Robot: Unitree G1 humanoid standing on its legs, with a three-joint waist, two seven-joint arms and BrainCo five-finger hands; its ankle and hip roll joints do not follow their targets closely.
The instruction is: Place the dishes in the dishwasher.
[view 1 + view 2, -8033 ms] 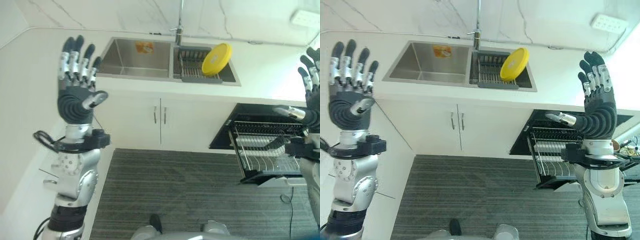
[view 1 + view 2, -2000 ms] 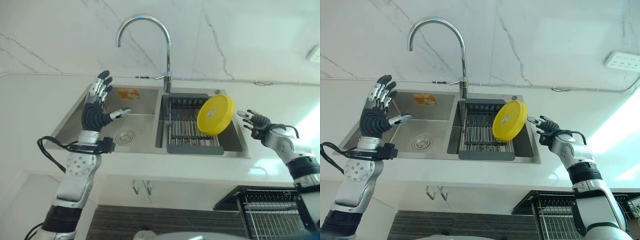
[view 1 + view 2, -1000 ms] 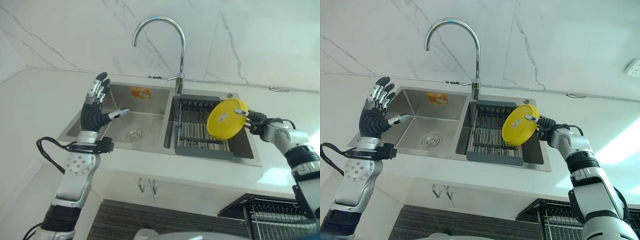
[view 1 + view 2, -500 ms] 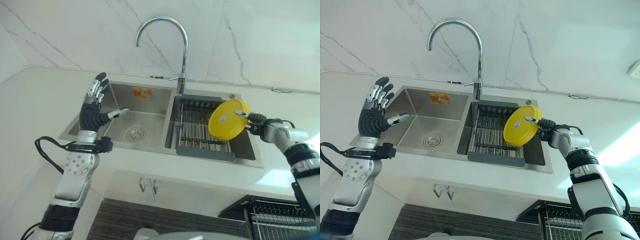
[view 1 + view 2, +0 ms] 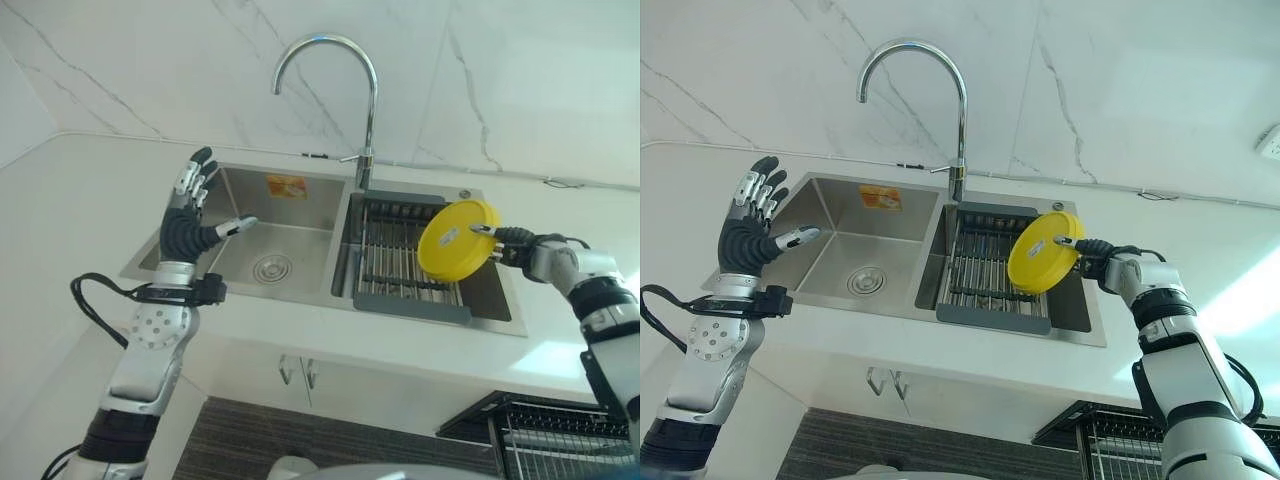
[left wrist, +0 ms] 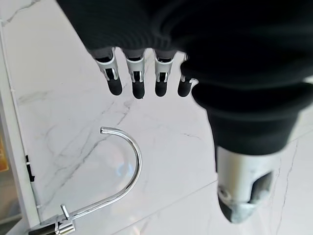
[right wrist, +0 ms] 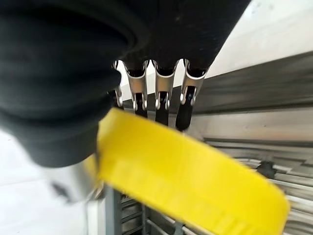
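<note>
Since half a second ago, right hand (image 5: 1102, 258) is closing around the yellow plate (image 5: 1042, 252) right of centre; left hand (image 5: 188, 222) is idling open, dishwasher loading remaining.

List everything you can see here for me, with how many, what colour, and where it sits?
Plate: one, yellow, tilted on edge over the drying rack, right hand at its rim.
Drying rack: one, dark grey, in the sink's right basin.
Sink: one, steel, two basins, set in the white counter.
Tap: one, chrome, curved, behind the sink.
Dishwasher rack: one, dark wire, lower right.
Left hand: open, raised over the left basin.
Right hand: pinching the plate's edge.
</note>
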